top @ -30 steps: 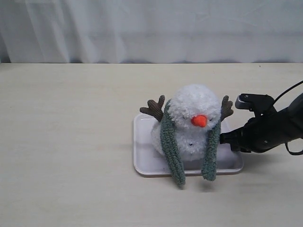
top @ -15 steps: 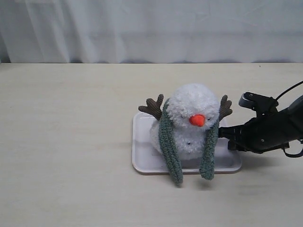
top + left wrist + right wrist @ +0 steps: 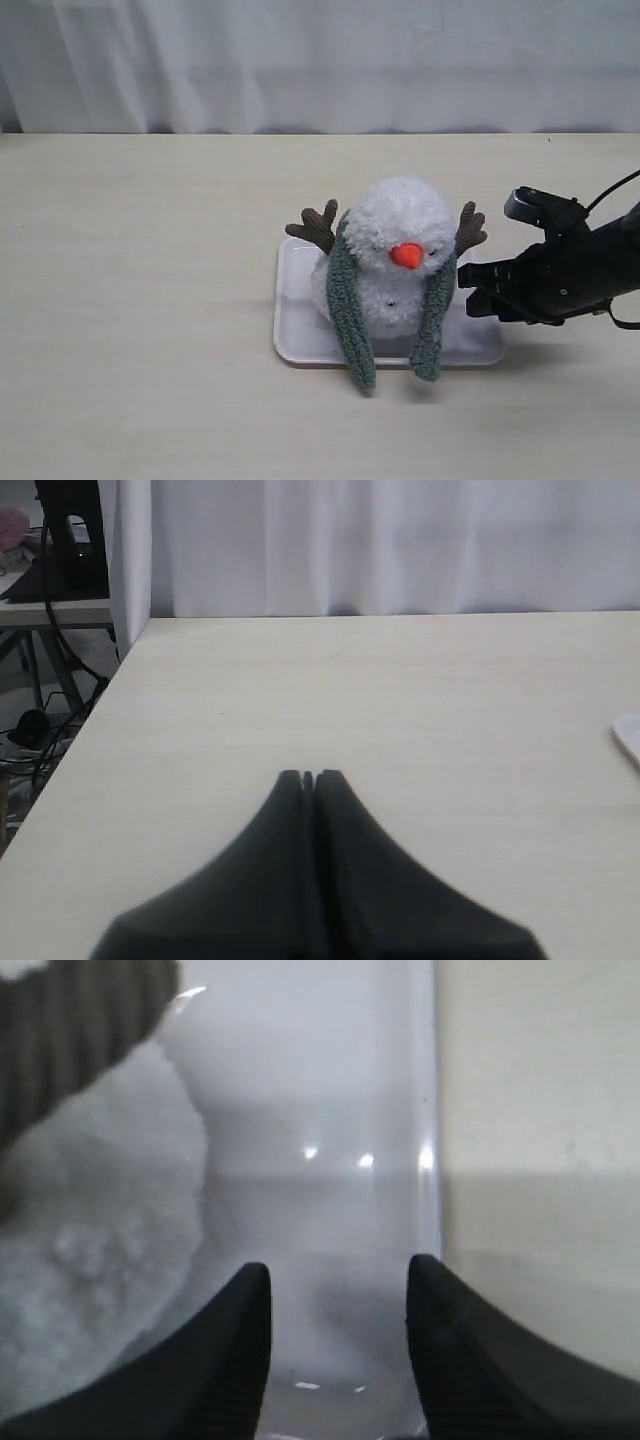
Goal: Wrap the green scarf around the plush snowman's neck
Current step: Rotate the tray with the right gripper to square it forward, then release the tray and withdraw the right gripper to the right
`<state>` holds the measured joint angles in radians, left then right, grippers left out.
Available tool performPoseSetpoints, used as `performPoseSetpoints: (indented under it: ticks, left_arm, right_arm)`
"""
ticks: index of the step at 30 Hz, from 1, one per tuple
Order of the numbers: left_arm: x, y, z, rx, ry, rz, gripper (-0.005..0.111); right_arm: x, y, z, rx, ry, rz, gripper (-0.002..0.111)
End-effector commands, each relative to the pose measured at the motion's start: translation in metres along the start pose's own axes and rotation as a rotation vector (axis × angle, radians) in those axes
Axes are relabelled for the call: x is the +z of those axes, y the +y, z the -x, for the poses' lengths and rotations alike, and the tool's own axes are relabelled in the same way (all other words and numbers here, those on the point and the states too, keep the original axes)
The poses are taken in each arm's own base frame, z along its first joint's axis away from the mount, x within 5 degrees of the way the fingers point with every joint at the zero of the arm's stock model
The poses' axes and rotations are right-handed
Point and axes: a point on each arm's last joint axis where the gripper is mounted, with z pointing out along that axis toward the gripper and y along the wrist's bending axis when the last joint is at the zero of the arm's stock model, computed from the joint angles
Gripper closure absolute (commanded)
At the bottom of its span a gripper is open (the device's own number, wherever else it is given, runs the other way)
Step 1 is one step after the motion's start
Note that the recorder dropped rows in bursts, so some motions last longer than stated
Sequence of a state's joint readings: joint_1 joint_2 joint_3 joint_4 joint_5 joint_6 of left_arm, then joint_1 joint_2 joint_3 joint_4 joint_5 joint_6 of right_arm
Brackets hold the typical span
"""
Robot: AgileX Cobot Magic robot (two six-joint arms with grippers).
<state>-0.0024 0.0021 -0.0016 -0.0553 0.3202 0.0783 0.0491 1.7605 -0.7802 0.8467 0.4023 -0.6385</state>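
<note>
The plush snowman (image 3: pixel 392 235) sits upright on a white tray (image 3: pixel 295 335), its orange nose facing the front. The green scarf (image 3: pixel 345 310) runs behind its neck. Both ends hang down the front, the second strand (image 3: pixel 430 330) on the right, and reach past the tray's front rim. My right gripper (image 3: pixel 466 290) stands open just right of the snowman, over the tray's right end, holding nothing. In the right wrist view its gripper (image 3: pixel 338 1278) shows bare tray (image 3: pixel 310 1090) between the fingers and white fluff (image 3: pixel 90 1260) to one side. My left gripper (image 3: pixel 308 777) is shut over bare table, empty.
The tray lies on a pale wooden table with a white curtain behind it. In the left wrist view the table's side edge (image 3: pixel 110 685) drops off to cables and a stand on the floor, and a tray corner (image 3: pixel 630 738) shows at the frame's border.
My right gripper has opened and let go beside the scarf's right strand. The snowman and the tray have shifted slightly to the left.
</note>
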Motion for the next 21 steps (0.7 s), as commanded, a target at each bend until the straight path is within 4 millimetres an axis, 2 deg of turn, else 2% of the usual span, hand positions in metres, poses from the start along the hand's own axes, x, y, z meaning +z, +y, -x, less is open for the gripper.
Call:
performPoseSetpoints:
  ticks: [1,10,21]
  left_arm:
    - [0.000,0.000,0.001,-0.003,-0.013,-0.004,0.107]
    - [0.000,0.000,0.001,-0.003,-0.013,-0.004,0.107]
    - [0.000,0.000,0.001,-0.003,-0.013,-0.004,0.107]
  right_arm:
    - [-0.020,0.009,-0.003,-0.067,0.024,0.038,0.066]
    - [-0.071,0.020,-0.007,-0.122,-0.005,-0.010,0.066]
    - [-0.155,0.045,-0.016,-0.215,-0.287,0.028,0.066]
